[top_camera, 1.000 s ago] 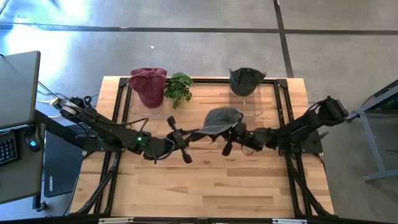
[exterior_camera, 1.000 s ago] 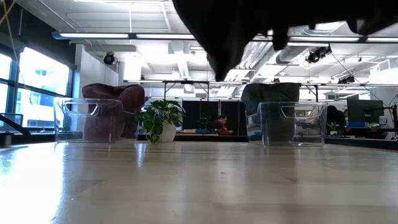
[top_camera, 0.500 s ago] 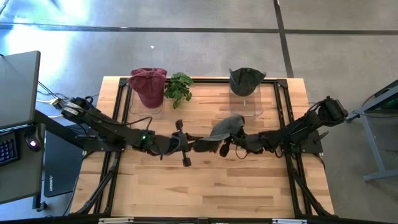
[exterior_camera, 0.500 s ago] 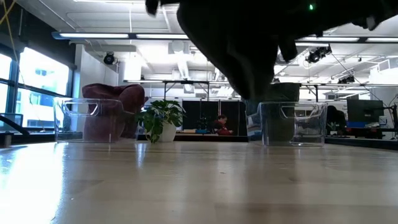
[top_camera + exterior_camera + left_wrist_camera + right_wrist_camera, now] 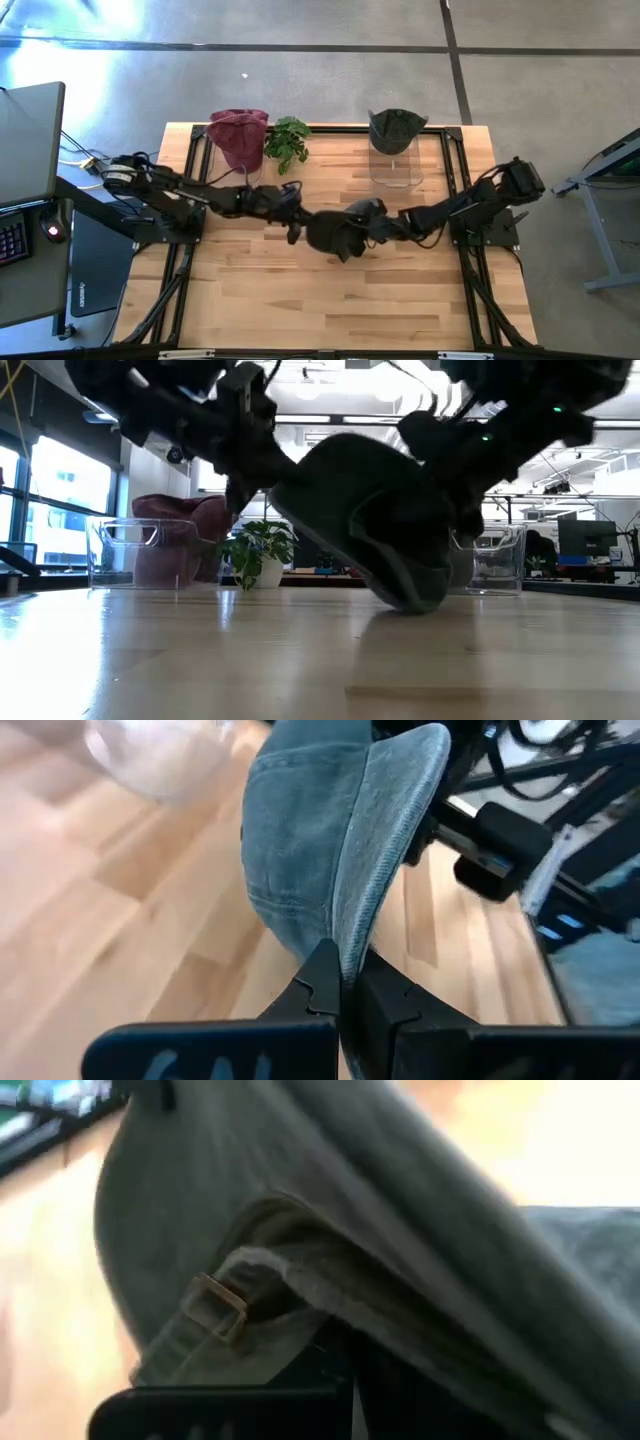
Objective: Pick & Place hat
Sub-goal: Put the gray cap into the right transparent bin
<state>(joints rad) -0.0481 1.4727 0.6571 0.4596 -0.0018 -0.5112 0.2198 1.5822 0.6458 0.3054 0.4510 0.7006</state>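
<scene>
Grey denim cap [image 5: 338,232] hangs tilted between my two grippers near the middle of the wooden table [image 5: 400,300], its lower edge touching the boards, my left gripper [image 5: 338,982] clamped on the brim and my right gripper [image 5: 340,1355] pinching the strap side.

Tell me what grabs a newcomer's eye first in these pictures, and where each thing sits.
At the middle of the wooden table, both arms grip one grey-green denim cap: the left gripper pinches its brim, the right gripper its back by the brass buckle strap. In the low view the cap's lowest edge looks to be at the tabletop. Along the far edge, clear bins hold a maroon cap and a dark green cap, with a small leafy plant beside the maroon cap.
</scene>
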